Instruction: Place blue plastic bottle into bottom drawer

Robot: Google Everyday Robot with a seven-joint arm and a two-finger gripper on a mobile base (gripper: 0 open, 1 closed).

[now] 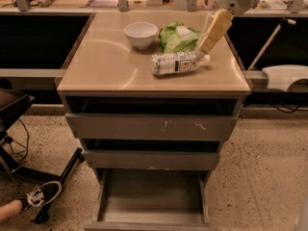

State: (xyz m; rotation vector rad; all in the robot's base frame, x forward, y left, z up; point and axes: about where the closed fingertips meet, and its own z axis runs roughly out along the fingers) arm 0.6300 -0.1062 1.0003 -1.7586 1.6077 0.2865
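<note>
The blue plastic bottle [175,63] lies on its side on the tan cabinet top [110,66], its white cap pointing right. My gripper [201,51] comes down from the upper right and hangs well above the bottle's cap end, not touching it. The bottom drawer [151,198] is pulled out at the foot of the cabinet, and its grey floor is bare. The two shallower drawers above it stand slightly open.
A white bowl [141,34] and a green snack bag [178,36] sit behind the bottle. A person's shoe [41,195] and a chair base [57,177] are on the floor at the left. A white object [286,76] juts out at the right.
</note>
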